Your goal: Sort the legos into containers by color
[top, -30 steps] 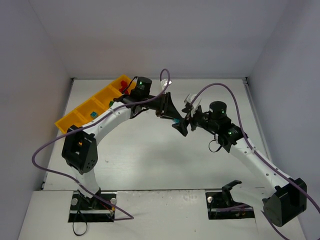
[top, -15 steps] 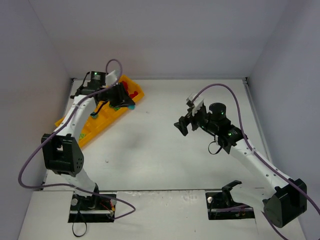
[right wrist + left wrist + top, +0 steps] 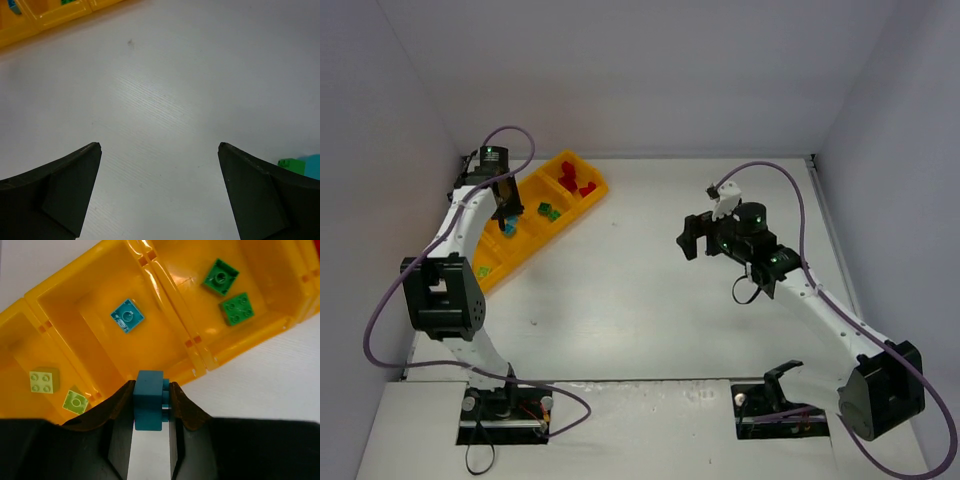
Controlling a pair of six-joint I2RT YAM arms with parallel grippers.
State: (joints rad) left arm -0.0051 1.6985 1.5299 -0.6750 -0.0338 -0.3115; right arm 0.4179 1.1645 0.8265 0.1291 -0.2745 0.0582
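Clenching a blue lego [image 3: 148, 405] above the tray [image 3: 195, 362], the left gripper [image 3: 149, 389] risks dropping it outside if it lets go here; the right gripper [image 3: 160, 147] gapes empty.

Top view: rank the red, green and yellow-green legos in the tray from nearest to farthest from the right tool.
1. The red legos, in the end compartment of the tray closest to the right tool.
2. The green legos, next compartment leftward.
3. The yellow-green legos, opposite end compartment.
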